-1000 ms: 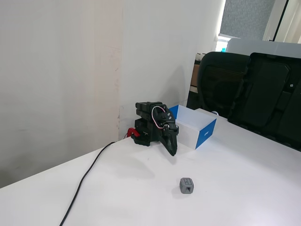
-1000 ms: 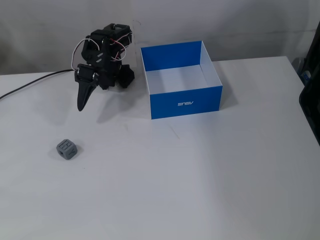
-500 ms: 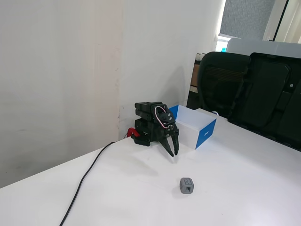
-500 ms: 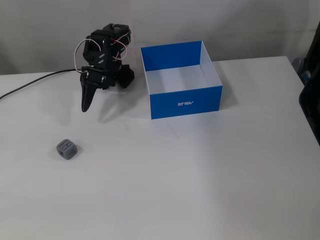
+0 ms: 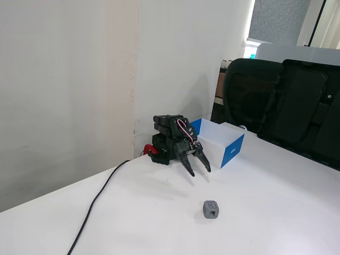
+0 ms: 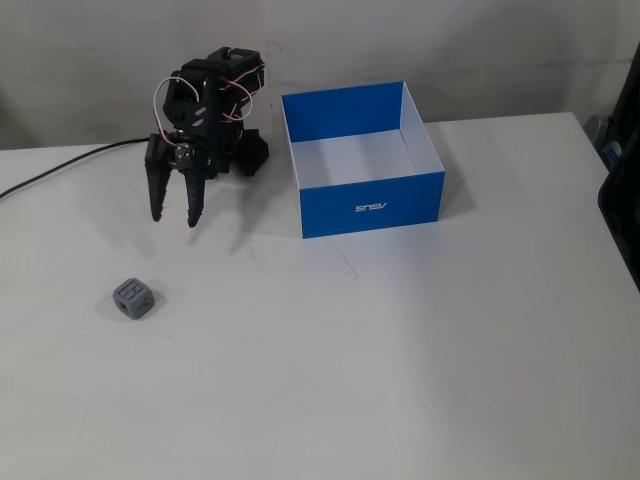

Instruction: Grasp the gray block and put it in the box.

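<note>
**Block lies free on the table, toward the camera from your spread gripper**

Start with the table [image 6: 420,370]: white and mostly bare, with a black cable [image 6: 60,170] trailing off from the arm's base. A large black case [image 5: 308,119] stands at the far right of the side-on fixed view, well away from the work.

The box [image 6: 372,208] sits open-topped just right of the arm in the front fixed view, its front and far walls blue and its side walls white. Its front wall carries a small white logo that appears upside down; it looks like "ASUS", though you should treat that as a likely reading.

Your gripper [image 6: 172,220] hangs tips-down near the arm's base, fingers clearly spread apart and holding nothing.

The gray block [image 6: 133,298] rests on the table, apart from the gripper: below and slightly left of the fingertips in the front fixed view, so nearer the camera. In the side-on fixed view the block [image 5: 211,209] lies below and a little right of the fingers [image 5: 190,169]. It is a cube, so no long axis matters. Judging by this, you reach outward and down, away from the base.
</note>
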Action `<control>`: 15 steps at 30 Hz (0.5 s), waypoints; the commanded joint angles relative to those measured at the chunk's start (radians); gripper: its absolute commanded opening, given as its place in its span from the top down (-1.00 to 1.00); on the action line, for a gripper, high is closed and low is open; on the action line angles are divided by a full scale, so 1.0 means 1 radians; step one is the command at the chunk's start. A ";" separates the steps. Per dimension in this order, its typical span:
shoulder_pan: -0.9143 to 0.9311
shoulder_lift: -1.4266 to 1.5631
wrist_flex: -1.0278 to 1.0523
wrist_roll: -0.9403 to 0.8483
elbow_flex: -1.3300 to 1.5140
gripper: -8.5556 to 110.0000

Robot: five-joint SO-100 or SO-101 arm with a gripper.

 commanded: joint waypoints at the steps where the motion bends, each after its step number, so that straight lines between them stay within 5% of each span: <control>1: -0.026 -0.005 -0.109 -0.150 0.015 0.34; 7: -0.063 -0.005 -0.250 -0.336 0.089 0.35; 15: -0.063 -0.006 -0.261 -0.344 0.114 0.35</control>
